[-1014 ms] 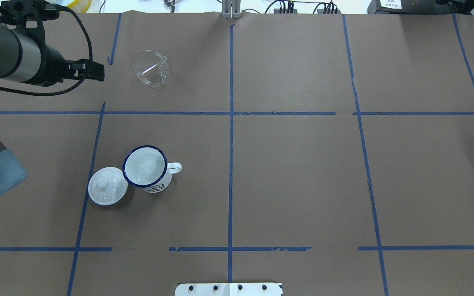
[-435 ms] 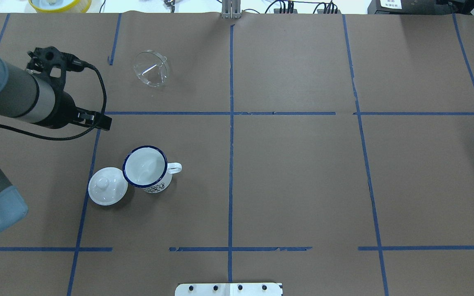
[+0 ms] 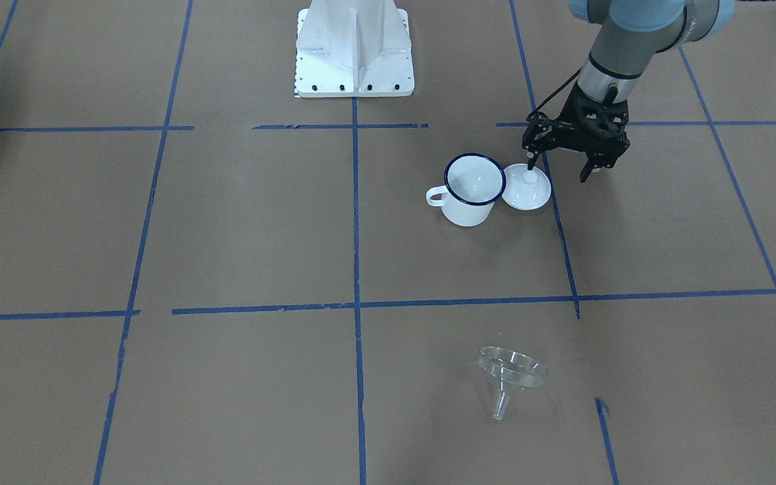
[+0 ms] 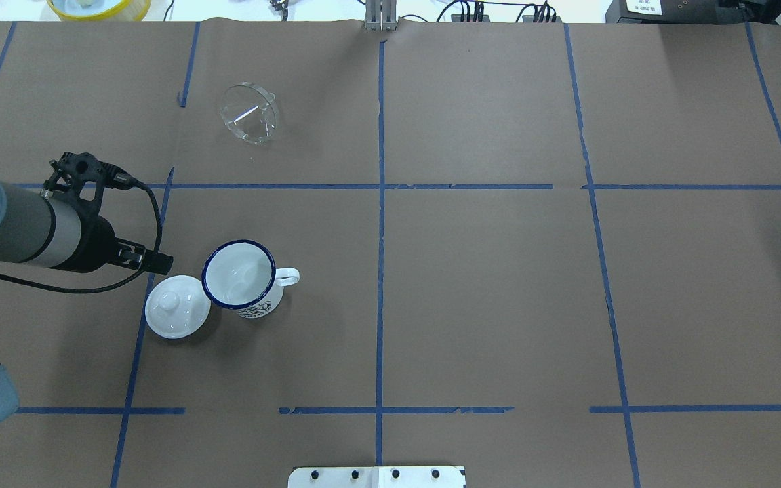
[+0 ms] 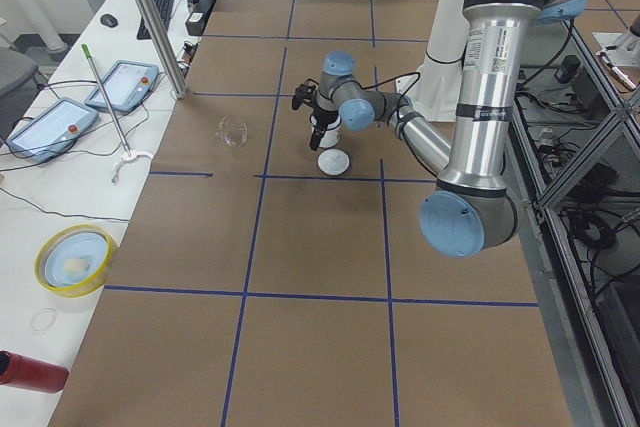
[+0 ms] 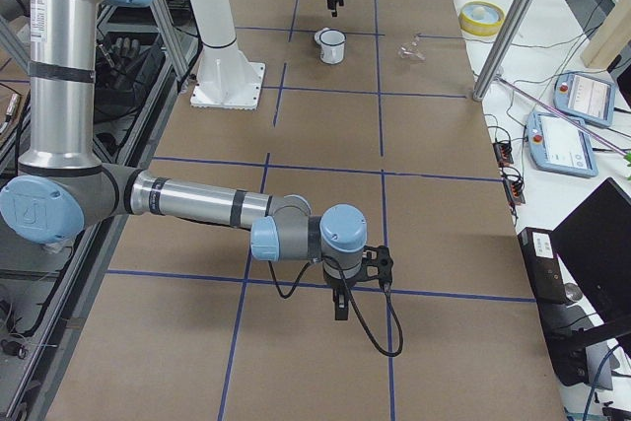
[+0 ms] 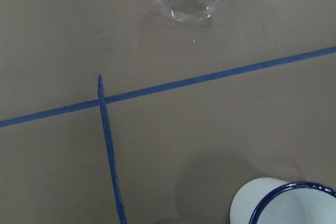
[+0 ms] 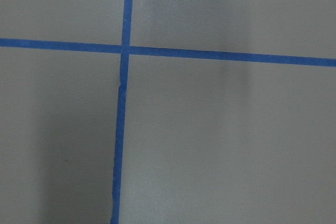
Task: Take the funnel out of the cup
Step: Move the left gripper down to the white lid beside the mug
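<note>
Figure: funnel out of cup.
We find the small clear plastic funnel (image 3: 512, 369) lying tilted, well apart from the empty white enamel blue-rimmed cup (image 3: 472, 197), so removal looks done. The left gripper (image 3: 558, 167) hangs empty, 2 fingers spread, near the round white lid (image 3: 529, 194). The right gripper (image 6: 340, 311): we cannot tell.

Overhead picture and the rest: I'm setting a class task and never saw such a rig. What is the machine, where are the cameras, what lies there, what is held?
Two robot arms, left and right, work at a paper-covered table marked with blue tape. One camera looks down from behind the robot, one faces it, two watch from the table's ends, one rides each wrist. On the table: a white enamel mug, a white knobbed lid beside it, and a clear funnel lying apart on its side. The left hand is open and empty, near the lid. The right hand is too small to judge.
</note>
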